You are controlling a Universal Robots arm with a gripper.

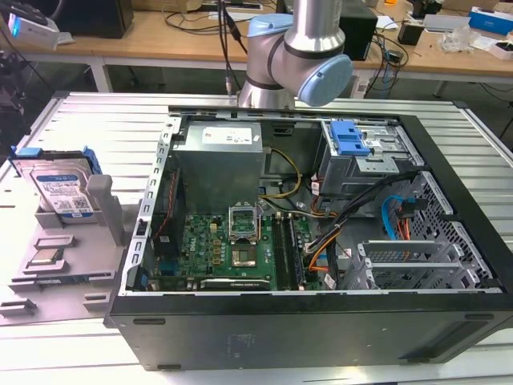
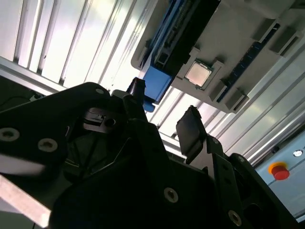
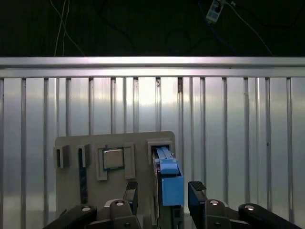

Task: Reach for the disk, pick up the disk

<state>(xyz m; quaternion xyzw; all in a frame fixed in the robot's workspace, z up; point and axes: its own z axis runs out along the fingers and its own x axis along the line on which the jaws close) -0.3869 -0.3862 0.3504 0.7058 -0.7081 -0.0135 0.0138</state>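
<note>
Two black fingers (image 3: 131, 192) of your gripper (image 3: 164, 193) stand spread apart in both wrist views, pinching nothing. Take the grey plastic holder tray (image 1: 104, 216) as your landmark. It lies on the ribbed silver metal table (image 1: 80, 120).

The disk (image 1: 58, 188), a flat rectangular silver metal hard drive with a blue-and-white label and a blue plastic bracket along its edges, stands on edge in a slot at one end of that holder. In the first wrist view you look down on the holder, and the disk's blue bracket edge lies between the two fingers, with a narrow gap showing on each side of it. The gripper is therefore nearest the disk but not closed on it. Whether the fingers have come level with the bracket or hang above it, you cannot tell.

One small square silver CPU chip (image 3: 113, 158) sits in a recess of the holder, just beside the disk's slot.

Just beside the holder, on the exterior view's right of it, rests the open black computer case (image 1: 321, 329), its green board and cables exposed. Another silver-and-blue robot arm (image 1: 300, 64), not yours, rises beyond the case, well apart from the holder. A round red button (image 2: 280, 171) shows in the second wrist view, also well apart from the holder.
</note>
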